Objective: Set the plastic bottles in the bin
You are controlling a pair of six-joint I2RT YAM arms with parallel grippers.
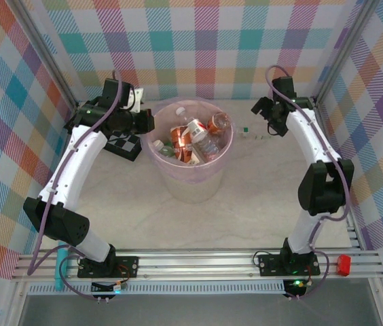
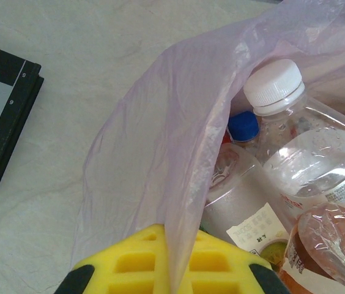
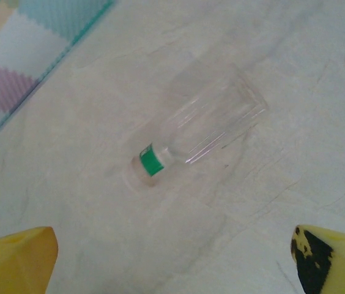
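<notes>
The table (image 1: 178,227) is seen from above and behind the arm bases (image 1: 106,261), facing the far plaid wall (image 1: 205,41). The bin (image 1: 188,187) and checkerboard (image 1: 127,145) are shown again, far closer, from the left wrist, looking down. A lying clear bottle (image 3: 197,131) is framed from close above by the right wrist

Two arms, white glossy link shells with black joint housings: left arm (image 1: 76,159), right arm (image 1: 314,146). Thin lilac cable (image 1: 37,234) runs along each. Flat black base plates (image 1: 127,265); small green indicator light (image 1: 298,281). Yellow left finger pad (image 2: 136,263) waffle-gridded; yellow right finger pad (image 3: 328,257) black-scuffed.
</notes>
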